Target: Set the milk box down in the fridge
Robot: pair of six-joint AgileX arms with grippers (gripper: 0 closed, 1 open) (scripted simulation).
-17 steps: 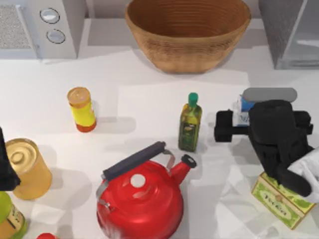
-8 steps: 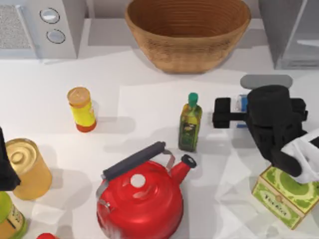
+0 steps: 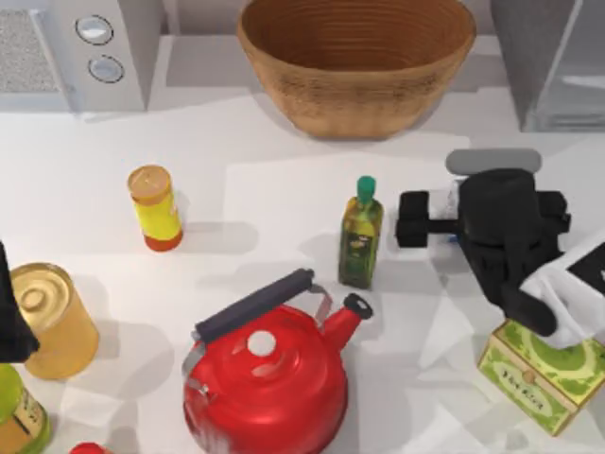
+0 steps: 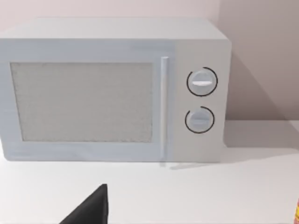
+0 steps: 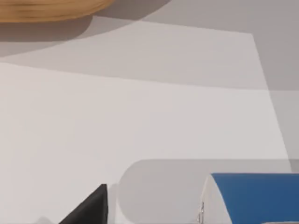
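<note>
Right end effector [image 3: 444,213] looks open around the milk box [image 5: 254,196], which still stands on the bench [image 3: 284,189], so the grasp as well as carrying it to the fridge [image 3: 553,61], up and rightward, remains.

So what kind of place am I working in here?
Likely a simulated kitchen counter: a microwave at the back left, a fridge at the back right, and a red kettle and olive-oil bottle on the white table.

Bare table [image 3: 284,170] lies between wicker basket [image 3: 356,61] and fridge [image 3: 553,61].
</note>
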